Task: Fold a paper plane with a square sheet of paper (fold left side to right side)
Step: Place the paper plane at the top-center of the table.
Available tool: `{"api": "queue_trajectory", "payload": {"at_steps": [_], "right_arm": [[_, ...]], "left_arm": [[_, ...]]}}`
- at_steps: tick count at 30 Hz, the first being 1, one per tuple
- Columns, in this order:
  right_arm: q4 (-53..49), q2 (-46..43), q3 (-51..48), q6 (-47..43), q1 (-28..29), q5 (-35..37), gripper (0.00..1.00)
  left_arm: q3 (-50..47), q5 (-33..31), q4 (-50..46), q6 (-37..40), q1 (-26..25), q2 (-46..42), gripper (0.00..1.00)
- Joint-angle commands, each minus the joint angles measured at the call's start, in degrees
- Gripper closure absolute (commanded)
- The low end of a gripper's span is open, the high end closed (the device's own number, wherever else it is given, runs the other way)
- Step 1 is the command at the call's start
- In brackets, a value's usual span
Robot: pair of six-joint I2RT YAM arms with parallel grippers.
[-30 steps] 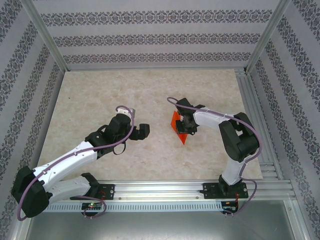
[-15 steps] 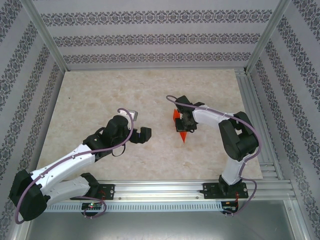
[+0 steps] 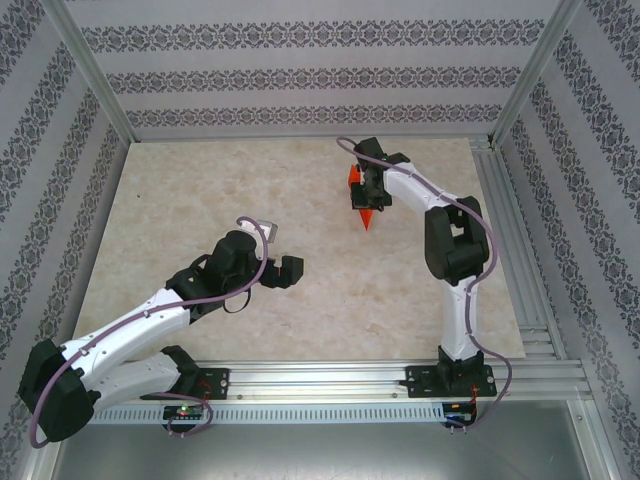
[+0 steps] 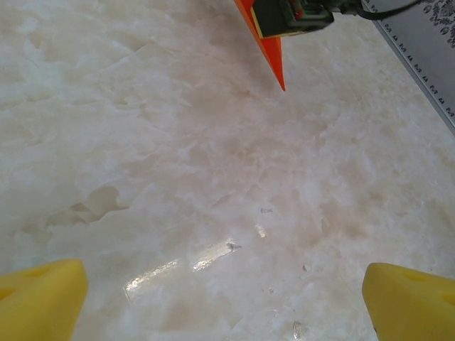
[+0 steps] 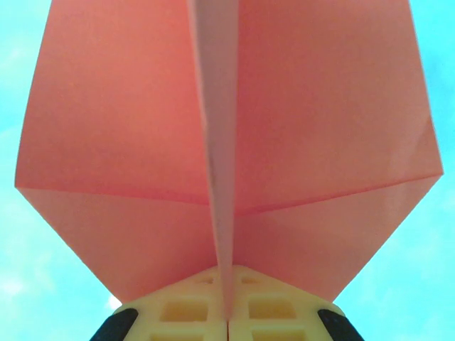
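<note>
The right hand (image 3: 373, 190) pinched the orange paper plane (image 3: 365, 214) tight in the upper middle of the frame. The left hand (image 3: 284, 270) was wide open, holding nothing, over the tabletop (image 3: 180, 190).

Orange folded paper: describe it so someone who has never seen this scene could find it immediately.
Start at the pale marble-look table and follow the right arm to the far side, right of centre. Pinched in the right end effector is a slim pointed dart of bright orange folded paper; nothing else here is orange.
</note>
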Motion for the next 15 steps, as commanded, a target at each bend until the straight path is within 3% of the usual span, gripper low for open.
{"api": "queue_trajectory", "payload": {"at_steps": [1,7,15], "right_arm": [[-6.8,5.2,7.9,-0.9,-0.8,3.1,0.93],[-11.0,13.3,17.6,-0.9,-1.5,2.7,0.93],[-13.7,17.0,22.0,-0.9,-2.2,2.4,0.86]], "left_arm": [[1.0,0.5,1.3,1.6,0.7,-0.7,0.00],[2.1,0.7,-0.5,2.4,0.7,-1.0,0.00],[3.1,0.5,-1.9,3.1,0.7,-1.3,0.00]]}}
